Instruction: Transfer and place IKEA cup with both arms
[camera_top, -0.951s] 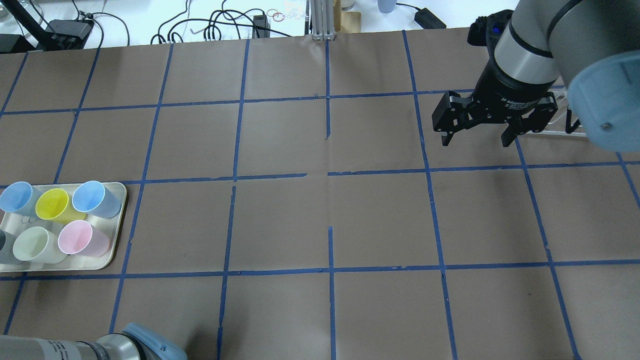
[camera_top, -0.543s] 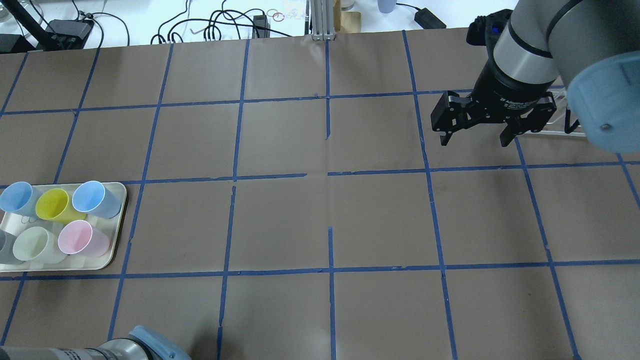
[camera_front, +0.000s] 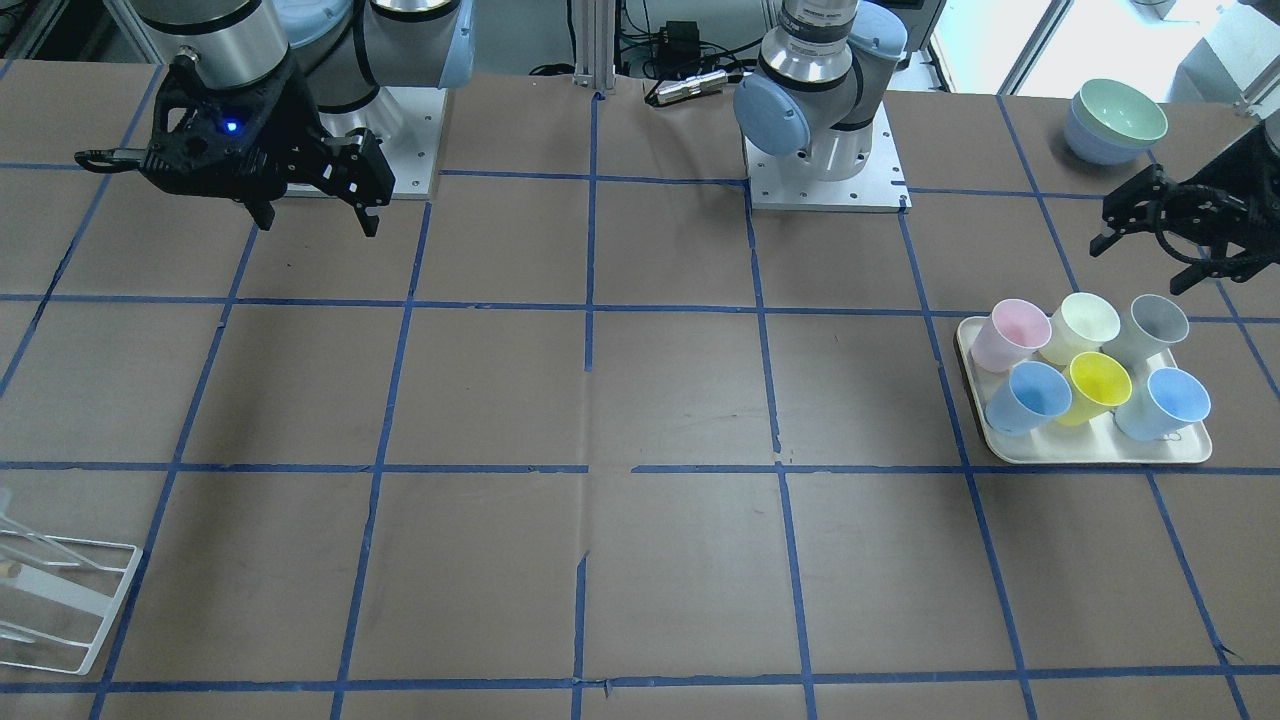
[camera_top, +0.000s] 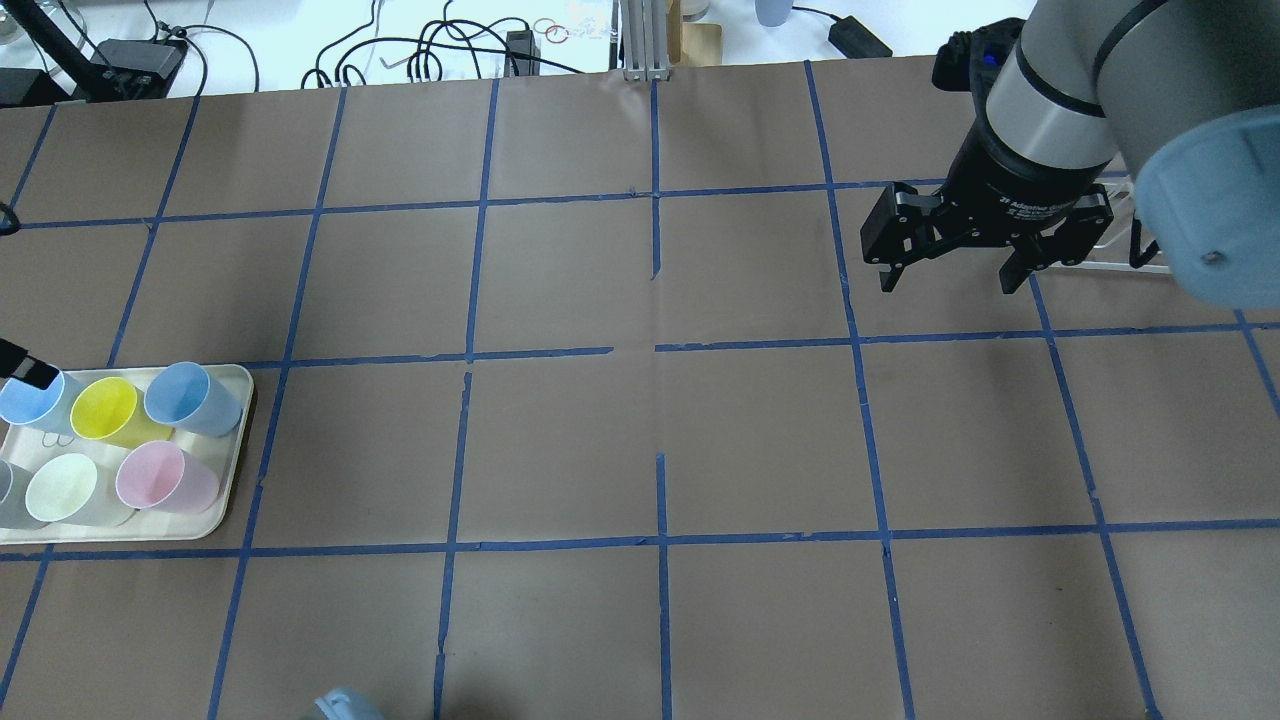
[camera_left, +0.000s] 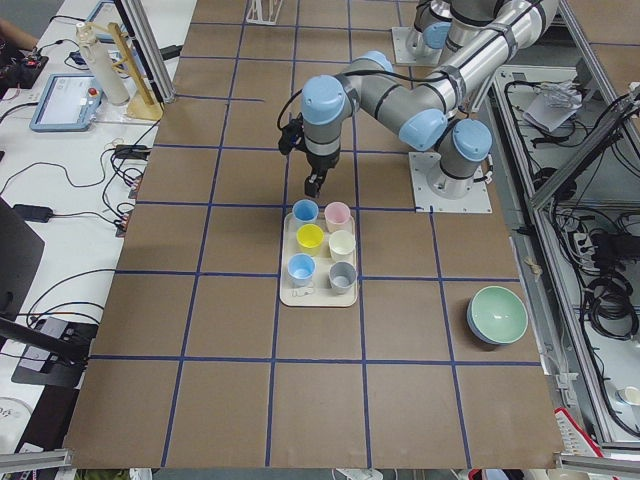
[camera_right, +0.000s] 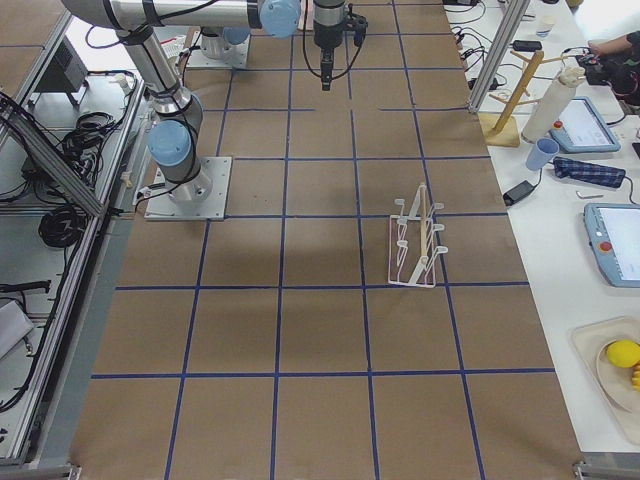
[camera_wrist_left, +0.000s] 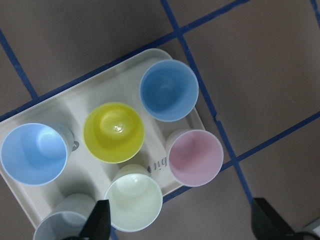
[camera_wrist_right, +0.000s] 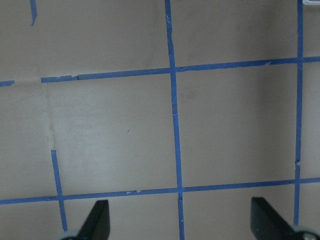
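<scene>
The pale grey IKEA cup (camera_front: 1158, 322) stands upright at a corner of the cream tray (camera_front: 1100, 458), among two light-blue, a yellow, a pink and a pale green cup. It shows at the left edge of the overhead view (camera_top: 5, 495) and low left in the left wrist view (camera_wrist_left: 60, 227). My left gripper (camera_front: 1140, 262) hangs open and empty above the tray's robot side, apart from the cups. My right gripper (camera_top: 948, 283) is open and empty over bare table at the far right.
A white wire rack (camera_front: 60, 590) lies on the table near the right gripper's side. Stacked bowls (camera_front: 1115, 120) sit beyond the tray near the table's end. Brown paper with blue tape lines covers the table.
The left arm's elbow has slid out of the overhead view's bottom edge, and a left fingertip has come in at the left edge above the tray. The right gripper has barely moved.
</scene>
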